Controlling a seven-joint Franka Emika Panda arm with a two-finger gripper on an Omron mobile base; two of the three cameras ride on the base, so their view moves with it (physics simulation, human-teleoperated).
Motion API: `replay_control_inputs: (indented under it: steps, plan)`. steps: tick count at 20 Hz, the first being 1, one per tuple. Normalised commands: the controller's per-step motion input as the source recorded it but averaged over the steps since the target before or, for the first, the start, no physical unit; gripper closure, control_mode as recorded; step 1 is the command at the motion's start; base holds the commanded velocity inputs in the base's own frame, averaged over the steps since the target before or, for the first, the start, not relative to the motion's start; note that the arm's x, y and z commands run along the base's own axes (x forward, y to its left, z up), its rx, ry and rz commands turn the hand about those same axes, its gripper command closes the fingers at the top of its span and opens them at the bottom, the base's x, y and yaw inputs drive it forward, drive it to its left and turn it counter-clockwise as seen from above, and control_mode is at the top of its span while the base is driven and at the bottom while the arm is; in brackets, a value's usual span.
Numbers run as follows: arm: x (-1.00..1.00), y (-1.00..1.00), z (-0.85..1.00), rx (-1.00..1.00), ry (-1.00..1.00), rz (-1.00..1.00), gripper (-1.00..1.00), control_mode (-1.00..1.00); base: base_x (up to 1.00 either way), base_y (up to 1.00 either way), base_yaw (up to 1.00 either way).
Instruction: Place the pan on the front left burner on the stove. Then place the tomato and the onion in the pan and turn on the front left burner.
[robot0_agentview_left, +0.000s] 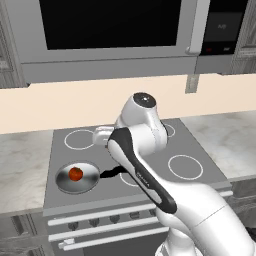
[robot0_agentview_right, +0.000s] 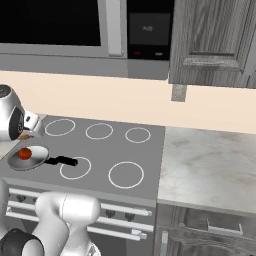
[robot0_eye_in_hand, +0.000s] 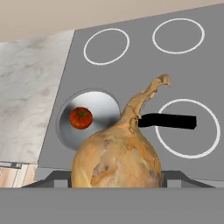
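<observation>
Apparently gripper-held onion (robot0_eye_in_hand: 116, 159) above pan (robot0_eye_in_hand: 94, 120)

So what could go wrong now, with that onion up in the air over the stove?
The onion, held in the gripper, is much bigger than the tomato already in the pan. Dropped from here, it might hit the tomato, bounce off the shallow rim, or roll across the stove. It could also tip the pan by landing near the handle.
</observation>
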Motion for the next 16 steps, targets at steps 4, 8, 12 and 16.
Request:
replay_control_inputs:
  steps: [4, 8, 12, 16]
  plan:
    - [0.18, 0.16, -0.38, 0.0, 0.0, 0.0, 1.0, -1.0, 0.0, 0.0, 0.0]
    - [0.0, 0.34, -0.18, 0.0, 0.0, 0.0, 1.0, -1.0, 0.0, 0.0, 0.0]
    - [0.14, 0.27, -0.19, 0.0, 0.0, 0.0, 1.0, -1.0, 0.0, 0.0, 0.0]
    - [0.33, 0.01, -0.24, 0.0, 0.0, 0.0, 1.0, -1.0, 0.0, 0.0, 0.0]
